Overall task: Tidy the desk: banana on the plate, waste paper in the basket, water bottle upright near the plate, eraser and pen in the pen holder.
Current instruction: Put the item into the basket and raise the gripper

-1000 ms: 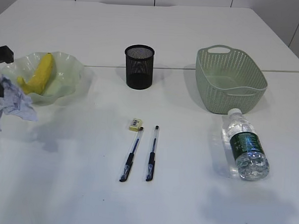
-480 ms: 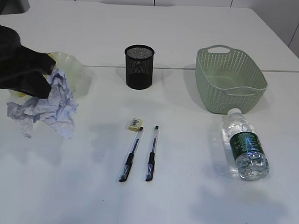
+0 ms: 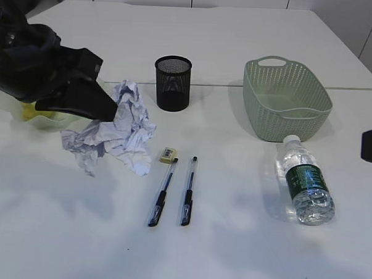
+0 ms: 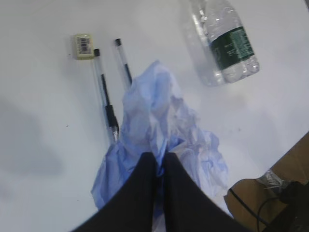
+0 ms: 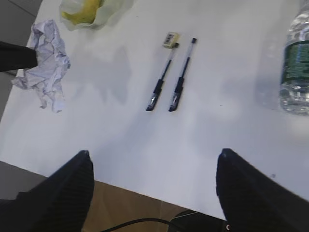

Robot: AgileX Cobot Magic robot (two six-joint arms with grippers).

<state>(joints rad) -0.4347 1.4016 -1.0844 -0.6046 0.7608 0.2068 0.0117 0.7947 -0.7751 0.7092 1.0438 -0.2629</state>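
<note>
Left wrist view: the left gripper (image 4: 159, 162) has its fingers pinched on the crumpled paper (image 4: 161, 125), held above the table (image 3: 230, 252) near the 2 pens (image 3: 174, 189). The right gripper (image 5: 152, 164) is spread wide and empty. The basket (image 3: 285, 100) sits well apart to the right.

White table (image 3: 243, 253) carries the following, located relative to the black mesh pen holder (image 3: 173, 83), which stands upright on it. Green basket (image 3: 285, 100) stands to the right of the holder. Clear water bottle (image 3: 304, 182) lies on its side, right of and nearer than the holder. Two pens (image 3: 174, 191) lie side by side just in front of the holder, and a small eraser (image 3: 168, 154) rests at their far ends. Pale plate (image 3: 35, 117) sits left of the holder, largely hidden.
</note>
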